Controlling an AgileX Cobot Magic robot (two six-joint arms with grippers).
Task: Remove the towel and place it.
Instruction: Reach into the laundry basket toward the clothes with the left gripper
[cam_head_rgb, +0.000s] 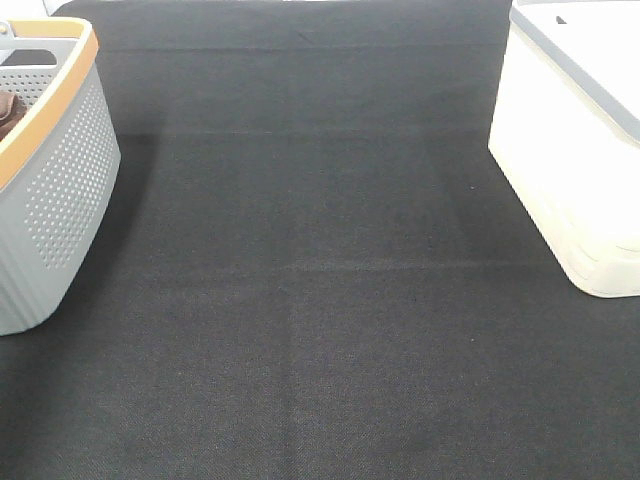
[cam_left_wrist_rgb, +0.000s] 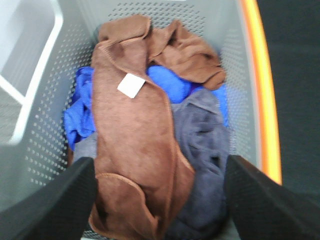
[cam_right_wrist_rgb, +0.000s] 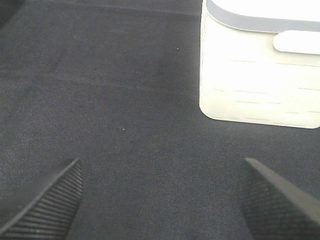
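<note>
Brown towel (cam_left_wrist_rgb: 135, 145) tops the basket (cam_left_wrist_rgb: 45, 125); left gripper (cam_left_wrist_rgb: 159, 162) jaws released above it. Recommend pinching a raised fold, avoiding blue cloth (cam_left_wrist_rgb: 170, 82).

- towel (cam_left_wrist_rgb: 132, 145): reddish-brown, with edge stitching in the same tone; tag (cam_left_wrist_rgb: 131, 85) white
- blue cloth (cam_left_wrist_rgb: 77, 115): bright, saturated blue; grey cloth (cam_left_wrist_rgb: 202, 145): dull grey with a violet cast
- basket (cam_head_rgb: 60, 190): light grey; walls patterned with rows of small round holes, with a smooth band lower down; rim (cam_head_rgb: 50, 112) orange-yellow
- table cover (cam_head_rgb: 320, 300): black, fine woven grain, crossed by faint paler crease lines
- bin (cam_head_rgb: 570, 160): cream-white; band (cam_head_rgb: 580, 70) grey
- left gripper (cam_left_wrist_rgb: 157, 195): fingers (cam_left_wrist_rgb: 55, 205) plain matte black; right gripper (cam_right_wrist_rgb: 160, 200): fingers (cam_right_wrist_rgb: 45, 205) black, with parallel ridges
</note>
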